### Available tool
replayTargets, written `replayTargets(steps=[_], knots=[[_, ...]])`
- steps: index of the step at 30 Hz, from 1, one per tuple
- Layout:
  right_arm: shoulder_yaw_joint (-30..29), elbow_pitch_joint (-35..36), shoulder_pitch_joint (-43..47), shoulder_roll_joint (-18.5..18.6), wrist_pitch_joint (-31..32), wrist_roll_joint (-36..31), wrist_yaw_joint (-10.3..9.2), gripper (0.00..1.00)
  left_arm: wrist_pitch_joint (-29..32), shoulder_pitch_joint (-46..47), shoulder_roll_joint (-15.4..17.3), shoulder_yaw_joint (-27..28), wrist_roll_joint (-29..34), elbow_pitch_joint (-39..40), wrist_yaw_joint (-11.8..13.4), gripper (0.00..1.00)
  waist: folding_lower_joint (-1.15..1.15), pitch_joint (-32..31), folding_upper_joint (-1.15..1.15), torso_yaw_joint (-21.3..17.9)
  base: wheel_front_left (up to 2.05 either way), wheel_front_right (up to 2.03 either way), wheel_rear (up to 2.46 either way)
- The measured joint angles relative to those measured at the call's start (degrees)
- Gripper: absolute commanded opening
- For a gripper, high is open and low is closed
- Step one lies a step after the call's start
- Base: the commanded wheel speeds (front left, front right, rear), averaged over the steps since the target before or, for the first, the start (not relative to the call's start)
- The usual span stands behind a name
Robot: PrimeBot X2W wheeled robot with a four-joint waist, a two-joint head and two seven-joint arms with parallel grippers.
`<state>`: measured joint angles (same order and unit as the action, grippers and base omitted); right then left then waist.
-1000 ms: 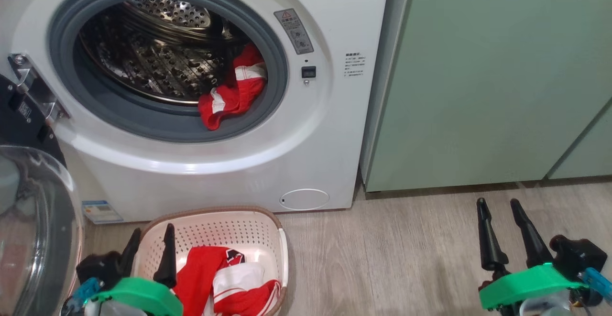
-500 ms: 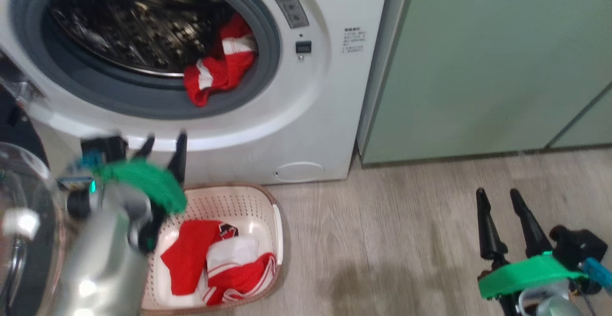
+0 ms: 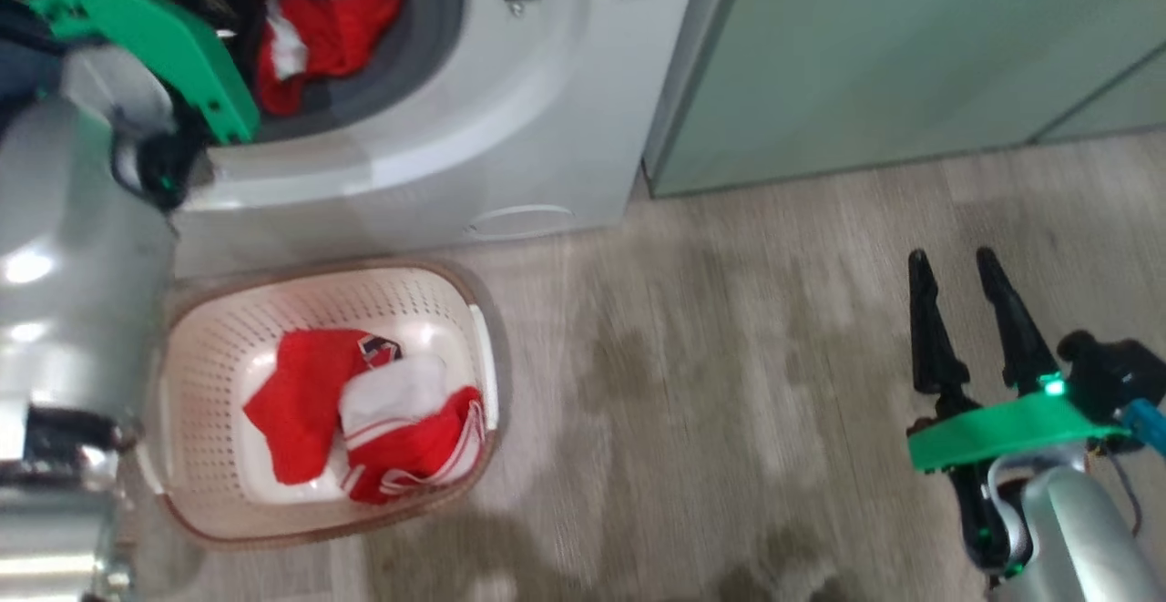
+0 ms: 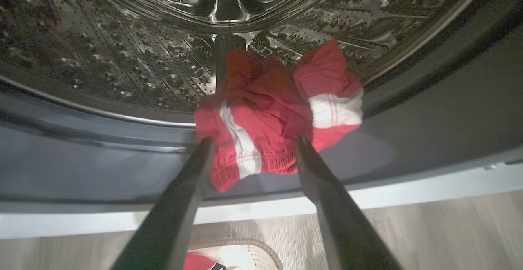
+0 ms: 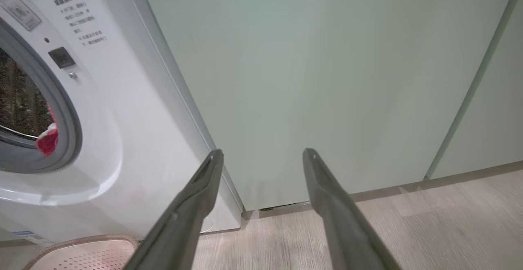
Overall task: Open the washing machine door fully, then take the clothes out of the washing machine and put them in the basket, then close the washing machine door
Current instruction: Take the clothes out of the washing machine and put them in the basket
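**Soft red bundle at the drum's lip, not yet pinched**

Spread wide at the left claw point(image 4: 253, 139), one finger tip on each side of the lower part of the red garment point(image 4: 261, 114). Nothing gripped yet; touching or just short of the cloth, impossible to tell. Crumpled half on the grey ring point(image 4: 81, 168) at the lower front edge of the drum point(image 4: 122, 65) and half inside it, with a white stripe and a white panel showing.

Probably light, limp and quick to sag, with no stiff edge to hold. Best taken at the thick bunched middle, through several stacked folds, not at a loose hem prone to slipping free or trailing. Worth closing fully on such thin cloth. Some risk of snagging or dragging on the ring's lip on the way out, so better lifted a little before drawing back.

Below the washer point(image 3: 510, 147), on the floor point(image 3: 729, 402) just in front of it: the basket point(image 3: 319, 267), already holding red and white clothes point(image 3: 364, 411) around its middle, with room to spare. Only a short way down from the drum's edge to the basket's rim.

Well off to the right, over bare floor near the green cabinet point(image 5: 327, 78): the right claw point(image 3: 951, 256), likewise spread and carrying nothing.
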<state>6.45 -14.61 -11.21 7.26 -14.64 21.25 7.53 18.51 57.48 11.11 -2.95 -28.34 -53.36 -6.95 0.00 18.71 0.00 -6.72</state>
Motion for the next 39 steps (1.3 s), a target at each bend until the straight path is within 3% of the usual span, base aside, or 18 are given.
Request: replayTargets(steps=[10,15,22,23,24,25,39], knots=[[0.67,1.02,-4.33,0.01,0.0,0.0,0.0,1.0,1.88,12.73,1.24,-1.27,1.18,-10.58,2.16,1.0,0.0,8.56,0.0,-4.16,0.0,0.0,0.0],[1.36,1.27,-5.43,-0.46,0.0,0.0,0.0,1.0,3.34,15.08,2.47,-1.9,2.19,-15.26,3.88,1.0,0.0,11.24,0.0,-6.1,0.0,0.0,0.0],[1.53,1.26,-5.44,-0.79,0.0,0.0,0.0,1.0,7.24,16.34,3.3,-3.82,3.52,-18.87,3.94,1.0,0.0,12.77,0.0,-7.39,0.0,0.0,0.0],[1.52,1.26,-5.45,-0.79,0.0,0.0,0.0,1.0,7.38,16.67,3.3,-3.96,3.53,-19.16,3.94,0.82,0.0,12.81,0.0,-7.41,0.0,0.0,0.0],[1.52,1.26,-5.48,-0.81,0.0,0.0,0.0,1.0,7.67,16.79,3.3,-4.13,3.53,-19.29,3.92,0.47,0.0,12.8,0.0,-7.42,0.0,0.0,0.0],[1.52,1.25,-5.53,-0.82,0.0,0.0,0.0,1.0,7.69,16.77,3.28,-4.32,3.53,-19.39,3.9,0.0,0.0,12.74,0.0,-7.42,0.0,0.0,0.0],[0.33,0.21,-4.14,-0.7,0.0,0.0,0.0,1.0,-5.52,7.66,1.11,-7.28,3.72,-20.23,0.87,0.0,0.0,6.29,0.0,-5.35,0.0,0.0,0.0]])
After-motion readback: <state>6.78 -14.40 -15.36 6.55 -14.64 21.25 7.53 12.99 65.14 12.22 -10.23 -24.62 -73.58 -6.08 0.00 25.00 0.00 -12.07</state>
